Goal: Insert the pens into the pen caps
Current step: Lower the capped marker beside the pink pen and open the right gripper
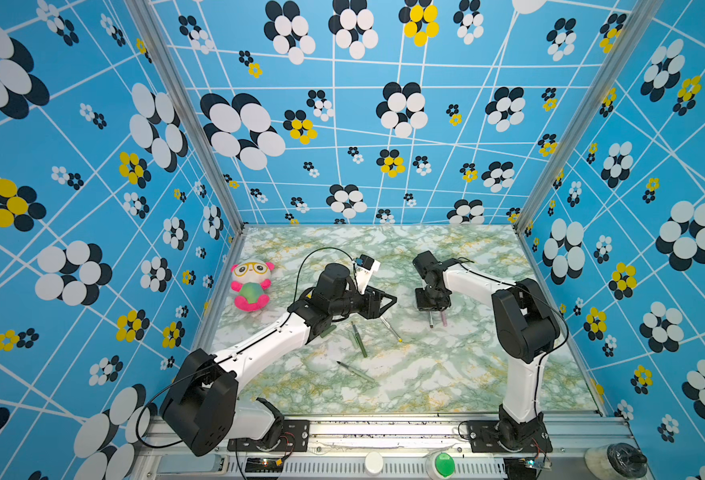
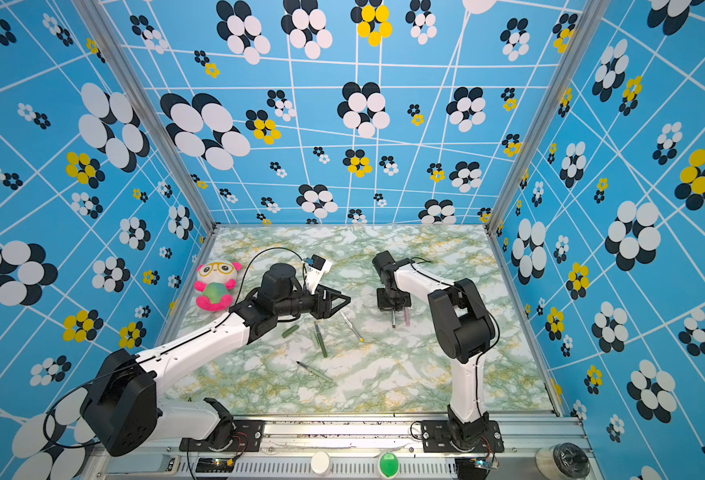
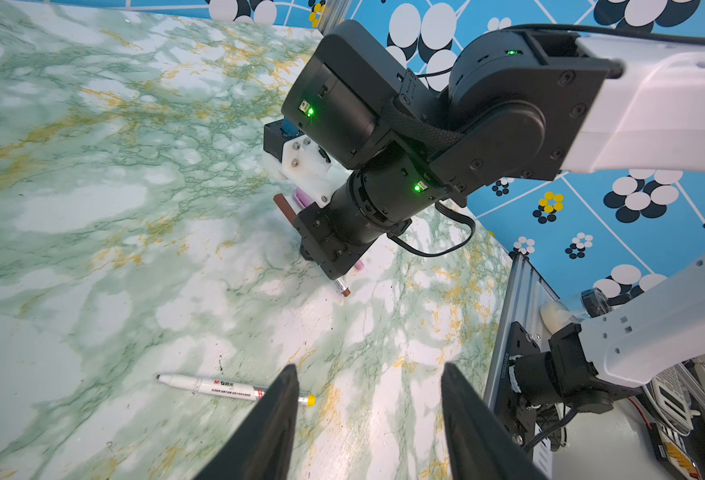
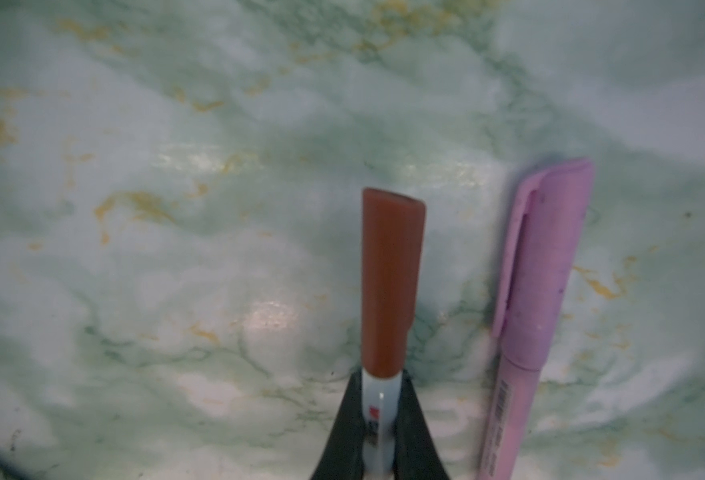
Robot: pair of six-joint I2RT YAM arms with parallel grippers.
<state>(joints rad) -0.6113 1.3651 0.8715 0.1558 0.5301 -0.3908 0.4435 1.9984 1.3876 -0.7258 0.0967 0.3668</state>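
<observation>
**Right jaws pinch the brown-capped pen; left jaws hover half apart and empty.**

The brown-capped pen (image 4: 389, 282) is light, stiff, smooth plastic that could roll or swivel in a pinch, so I judge the white barrel just behind the cap to be the best hold. The right jaws are closed tight on it there, with the cap poking out ahead, low over the bench (image 1: 425, 374) right of centre in both top views. The pink pen (image 4: 544, 291), cap already on, lies just beside it, roughly parallel and ungripped. The left jaws hang near the centre of both top views with nothing between them. The yellow-ended pen (image 3: 217, 386) lies on the bench just beneath them, its tip bare. Lower centre, the dark green pen (image 1: 361, 347) and pale green pen (image 1: 357, 372) lie loose.
</observation>
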